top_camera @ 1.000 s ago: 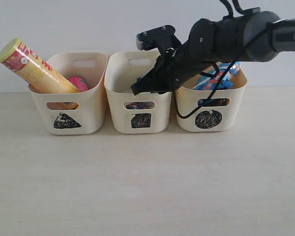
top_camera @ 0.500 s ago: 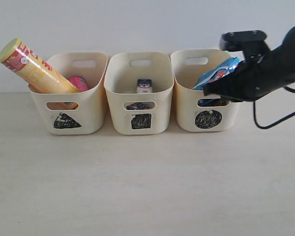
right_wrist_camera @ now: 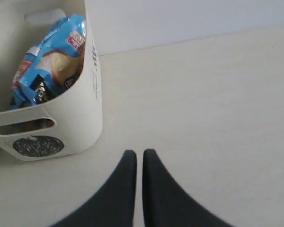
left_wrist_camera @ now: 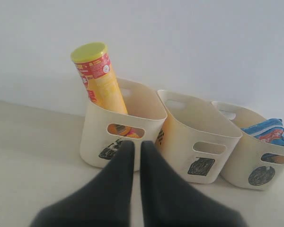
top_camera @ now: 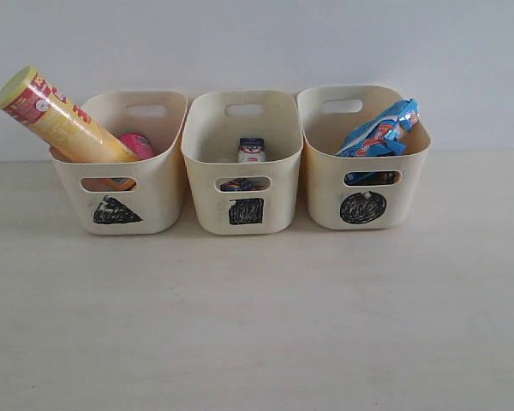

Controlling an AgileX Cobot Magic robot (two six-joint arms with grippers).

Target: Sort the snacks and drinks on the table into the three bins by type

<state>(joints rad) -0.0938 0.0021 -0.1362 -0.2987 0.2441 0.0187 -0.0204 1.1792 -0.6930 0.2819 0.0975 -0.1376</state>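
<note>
Table [top_camera: 257,325], pale wood-grain, bears 3 cream bins [top_camera: 207,175] before white wall [top_camera: 257,43].

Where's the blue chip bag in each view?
Exterior: blue bag sticks out of the right-hand bin.
Left wrist: blue bag in the bin farthest from the yellow tube.
Right wrist: blue bag in the only bin visible.
Shared landmark: the black circle on that bin.

The three bins [top_camera: 278,204] looked smooth, matt cream plastic; the table [top_camera: 257,325] was pale matt wood-grain; the blue foil bag [top_camera: 379,130] was glossy and crinkled
</note>
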